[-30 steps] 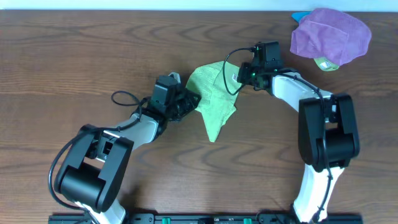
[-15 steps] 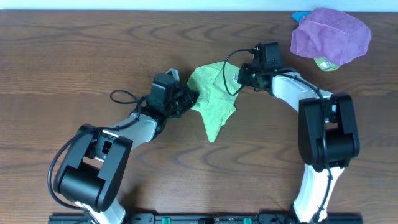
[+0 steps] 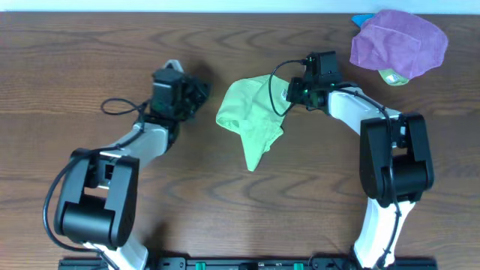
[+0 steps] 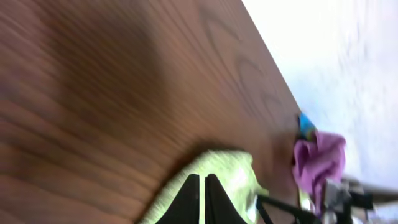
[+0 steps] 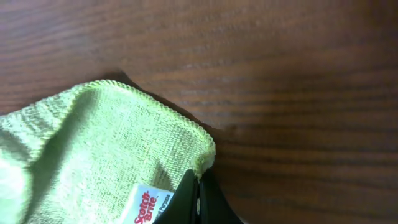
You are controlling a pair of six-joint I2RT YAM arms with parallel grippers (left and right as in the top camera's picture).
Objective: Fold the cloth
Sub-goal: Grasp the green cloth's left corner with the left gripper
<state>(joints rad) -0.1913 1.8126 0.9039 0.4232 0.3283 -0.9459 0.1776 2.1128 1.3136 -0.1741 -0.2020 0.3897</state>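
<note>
The cloth at the tips of the right gripper was matt lime-green terry, with short fuzzy loops and a stitched hem along its edge, and it carried a smooth white printed tag just left of the fingers. Beyond the claw the table was dark brown wood, clearly grained, with a faint satin sheen. The left gripper had fingers that looked like matt black plastic, and far past them lay a soft purple cloth, equally dull in finish.

L claw & R claw both closed, elbows bent.
</note>
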